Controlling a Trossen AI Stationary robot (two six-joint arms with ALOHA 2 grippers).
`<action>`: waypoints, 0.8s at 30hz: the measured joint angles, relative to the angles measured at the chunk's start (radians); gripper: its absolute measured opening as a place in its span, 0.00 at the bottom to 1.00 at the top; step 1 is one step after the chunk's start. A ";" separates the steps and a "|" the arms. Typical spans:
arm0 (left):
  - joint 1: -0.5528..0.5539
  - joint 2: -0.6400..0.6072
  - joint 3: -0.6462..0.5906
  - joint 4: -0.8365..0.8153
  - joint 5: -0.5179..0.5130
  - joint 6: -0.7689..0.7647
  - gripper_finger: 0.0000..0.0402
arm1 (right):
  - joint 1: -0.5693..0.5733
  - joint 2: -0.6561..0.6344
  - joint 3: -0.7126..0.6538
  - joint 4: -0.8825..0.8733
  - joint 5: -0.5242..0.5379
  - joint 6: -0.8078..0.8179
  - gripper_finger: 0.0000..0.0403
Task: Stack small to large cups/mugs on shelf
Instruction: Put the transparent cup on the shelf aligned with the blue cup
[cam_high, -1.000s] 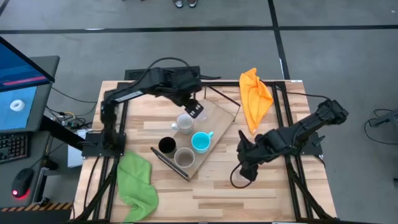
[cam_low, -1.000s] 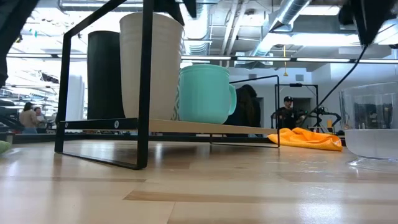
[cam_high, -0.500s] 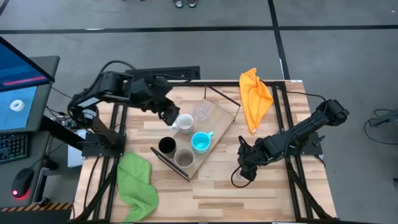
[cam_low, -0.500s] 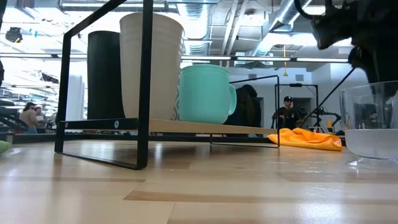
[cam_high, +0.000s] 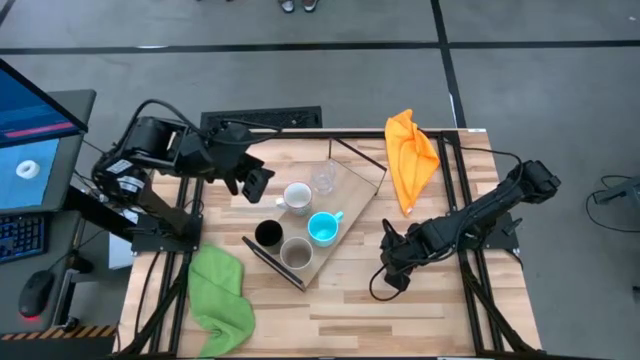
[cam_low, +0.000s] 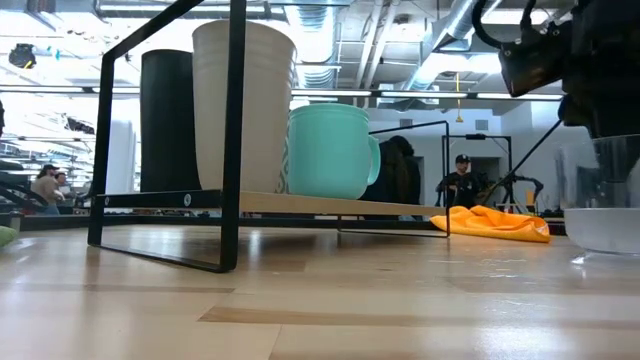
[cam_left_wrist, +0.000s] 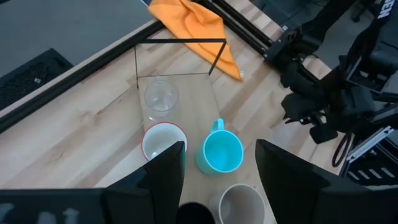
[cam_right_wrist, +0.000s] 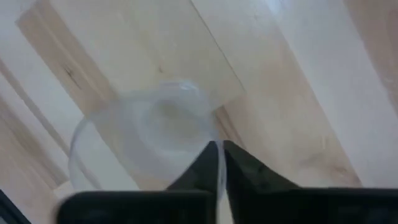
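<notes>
The shelf (cam_high: 352, 188) lies slantwise at the table's middle. On it stand a white mug (cam_high: 297, 198), a clear glass (cam_high: 323, 178), a blue mug (cam_high: 322, 228), a black cup (cam_high: 267, 233) and a beige cup (cam_high: 296, 253). A second clear glass (cam_high: 384, 287) is on the tabletop right of the shelf, and my right gripper (cam_high: 391, 270) is shut on it. My left gripper (cam_high: 255, 183) hangs open left of the shelf, above the table's far left part, holding nothing (cam_left_wrist: 217, 180). My right gripper pinches the clear glass's wall at its rim (cam_right_wrist: 213, 134), one finger inside the glass and one outside. The fingers (cam_right_wrist: 239, 163) come from above, pointing down. The glass is upright; its thick bottom (cam_low: 605, 230) is at table height, and I cannot tell whether it rests there.
An orange cloth (cam_high: 410, 155) lies at the far right of the table and a green cloth (cam_high: 220, 295) at the near left corner. Bare wood lies along the near edge. A desk with a screen (cam_high: 30, 130) stands left of the table; people (cam_low: 462, 180) are far behind.
My left gripper has drawn back from above the shelf's far end toward the table's left edge, leaving a clear glass standing on the shelf. My right gripper has come down onto the other glass's rim, and that glass has shifted a little sideways.
</notes>
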 joint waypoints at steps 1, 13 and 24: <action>-0.001 -0.001 0.000 0.000 0.000 0.000 0.47 | -0.001 0.000 0.000 0.001 -0.001 0.006 0.12; -0.001 -0.057 0.000 0.000 -0.012 0.003 0.47 | -0.186 -0.055 0.176 -0.164 0.018 -0.074 0.02; -0.002 -0.100 0.001 0.000 -0.029 0.008 0.47 | -0.575 0.001 0.409 -0.303 0.072 -0.412 0.01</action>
